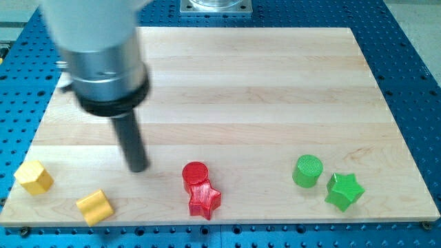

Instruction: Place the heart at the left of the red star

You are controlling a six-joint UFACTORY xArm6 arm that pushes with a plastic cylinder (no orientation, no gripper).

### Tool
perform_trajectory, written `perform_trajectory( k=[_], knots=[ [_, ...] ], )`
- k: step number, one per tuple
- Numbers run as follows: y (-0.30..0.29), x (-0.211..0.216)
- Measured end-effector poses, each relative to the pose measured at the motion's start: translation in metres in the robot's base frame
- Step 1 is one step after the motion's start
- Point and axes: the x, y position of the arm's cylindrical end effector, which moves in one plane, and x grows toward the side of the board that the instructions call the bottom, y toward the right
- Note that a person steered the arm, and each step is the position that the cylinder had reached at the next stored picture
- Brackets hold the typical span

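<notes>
The red star (pixel 204 200) lies near the view's bottom edge, at the middle, touching a red cylinder (pixel 196 173) just above it. A yellow block that looks like the heart (pixel 94 206) lies at the view's bottom left, well left of the red star. My tip (pixel 138 167) rests on the board between them, up and to the right of the yellow heart and left of the red cylinder, touching neither.
A yellow pentagon-like block (pixel 33 177) sits at the far left near the board's edge. A green cylinder (pixel 307 170) and a green star (pixel 344 190) lie at the bottom right. The wooden board (pixel 262 89) ends close below the lower blocks.
</notes>
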Motion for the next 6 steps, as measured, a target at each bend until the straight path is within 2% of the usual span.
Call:
perform_trajectory(
  k=[1,2,3,5,6],
  knots=[
    [-0.051,0.018],
    [-0.056,0.058],
    [-0.056,0.080],
    [-0.051,0.080],
    [-0.017,0.073]
  ],
)
